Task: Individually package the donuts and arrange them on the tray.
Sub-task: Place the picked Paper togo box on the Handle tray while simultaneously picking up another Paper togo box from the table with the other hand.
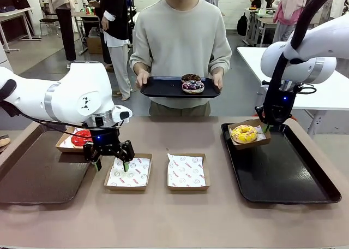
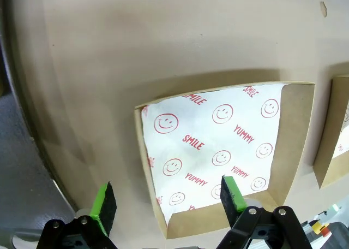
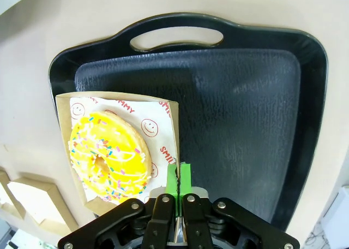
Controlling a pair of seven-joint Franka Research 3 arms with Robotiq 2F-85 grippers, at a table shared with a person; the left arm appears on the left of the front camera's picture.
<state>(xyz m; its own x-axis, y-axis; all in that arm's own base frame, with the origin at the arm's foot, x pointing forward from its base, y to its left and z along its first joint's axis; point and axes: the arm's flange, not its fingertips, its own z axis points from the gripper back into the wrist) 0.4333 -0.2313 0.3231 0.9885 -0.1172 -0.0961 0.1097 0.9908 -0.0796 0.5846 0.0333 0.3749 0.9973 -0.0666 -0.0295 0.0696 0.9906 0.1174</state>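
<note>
Left arm point(image 1: 71, 99) partly hides red donut point(image 1: 82, 138), seemingly boxed.

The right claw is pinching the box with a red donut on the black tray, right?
No, the donut is yellow, not red, as the right wrist view shows. The right claw does pinch its box on the black tray.

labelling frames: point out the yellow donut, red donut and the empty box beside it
yellow donut point(image 3: 122, 150), right wrist view, glazed top
red donut point(image 1: 80, 138), front view, visible glaze
empty box point(image 2: 294, 140), left wrist view, cardboard wall
</note>
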